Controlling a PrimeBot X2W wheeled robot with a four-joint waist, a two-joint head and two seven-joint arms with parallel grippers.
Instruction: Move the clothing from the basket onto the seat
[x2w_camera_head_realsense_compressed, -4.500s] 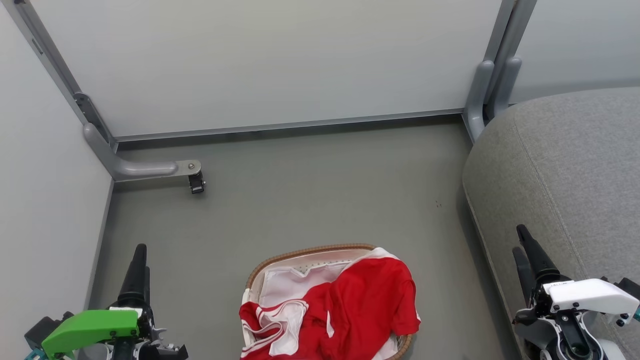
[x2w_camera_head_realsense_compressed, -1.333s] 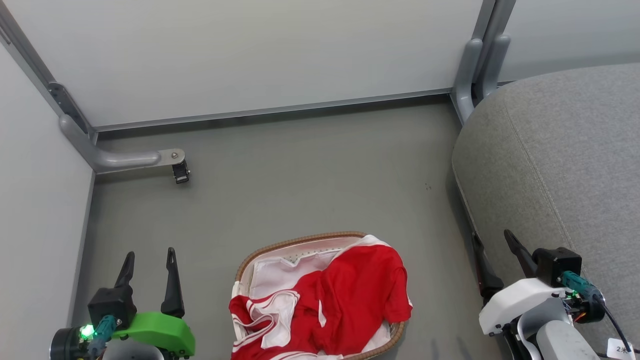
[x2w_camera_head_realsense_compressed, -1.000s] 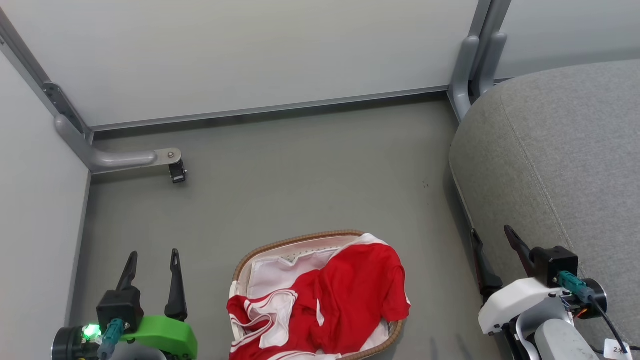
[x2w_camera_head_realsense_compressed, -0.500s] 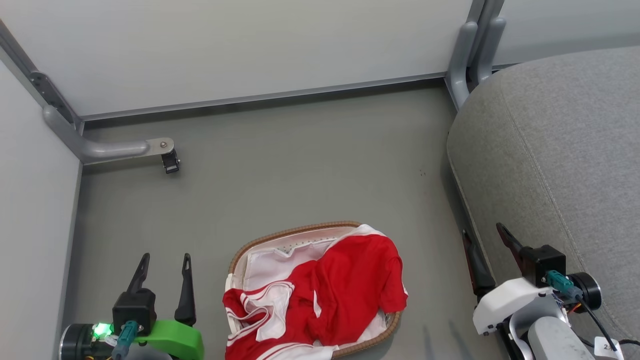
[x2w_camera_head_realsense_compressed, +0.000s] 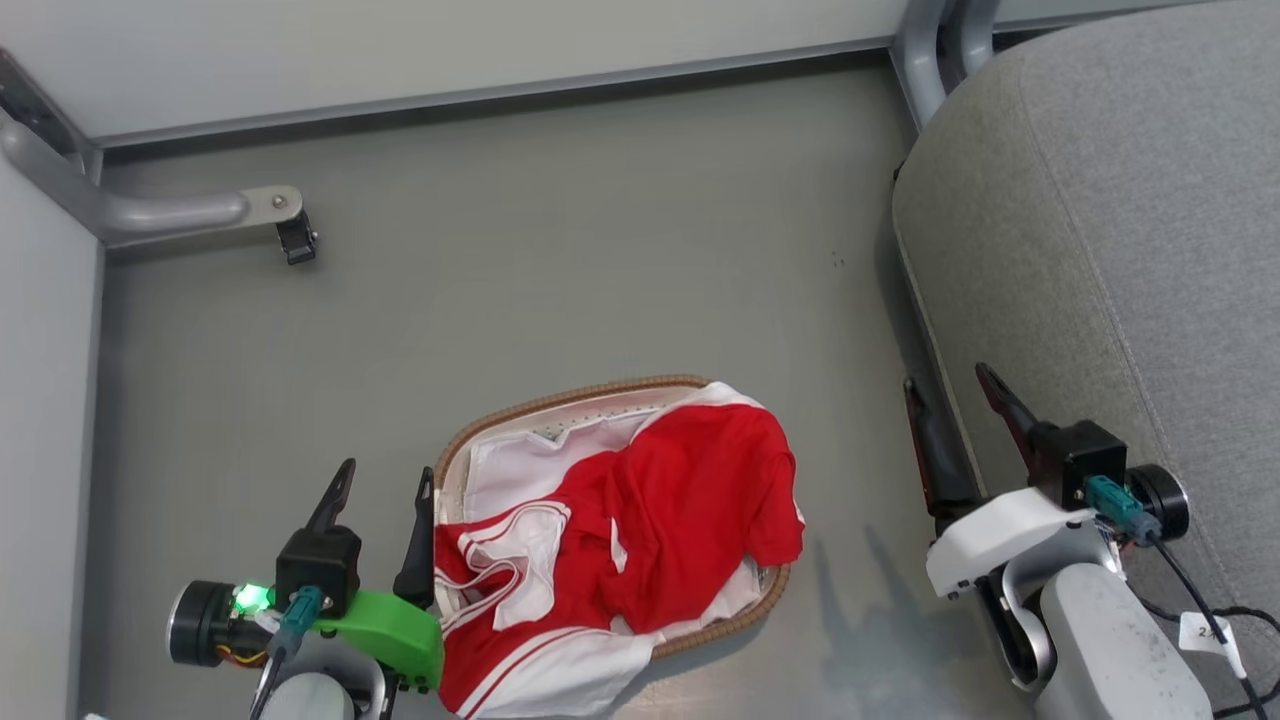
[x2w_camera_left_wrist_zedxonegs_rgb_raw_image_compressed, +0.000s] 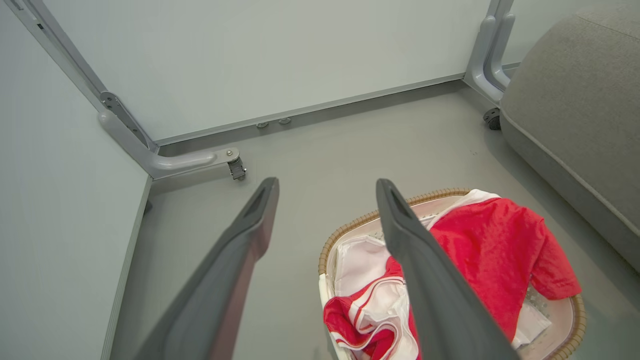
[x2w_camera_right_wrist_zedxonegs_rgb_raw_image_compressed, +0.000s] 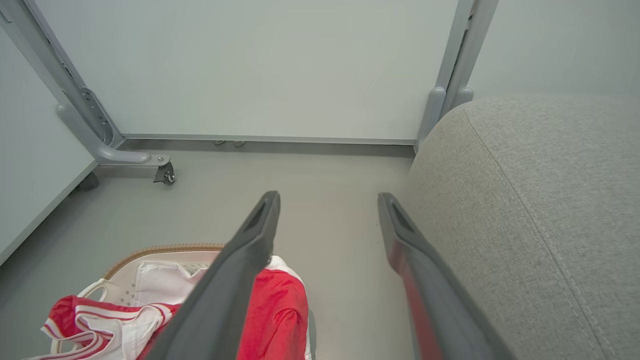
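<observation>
Between wide left claw (x2w_camera_head_realsense_compressed: 388, 470) and wide right claw (x2w_camera_head_realsense_compressed: 946, 378), crumpled clothing (x2w_camera_head_realsense_compressed: 680, 500) fills a woven-rimmed basket (x2w_camera_head_realsense_compressed: 560, 400).

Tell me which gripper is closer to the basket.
The left gripper, on the green wrist: one finger stands right by the woven rim of the basket. The right gripper, on the white wrist, is off beside the seat, with bare floor between.

basket (x2w_camera_head_realsense_compressed: 560, 401): brown woven rim, white perforated wall, white liner (x2w_camera_head_realsense_compressed: 500, 470)
clothing (x2w_camera_head_realsense_compressed: 680, 500): bright red, white stripes and white panels
seat (x2w_camera_head_realsense_compressed: 1100, 200): mid-grey flecked fabric, paler stitched seam
floor (x2w_camera_head_realsense_compressed: 550, 250): plain dull grey-green
wall panels (x2w_camera_head_realsense_compressed: 400, 40): pale grey, darker grey metal frame
left gripper (x2w_camera_head_realsense_compressed: 388, 470): dark fingers, green housing, green lamp lit
right gripper (x2w_camera_head_realsense_compressed: 945, 376): dark fingers with red inner faces, white housing
</observation>
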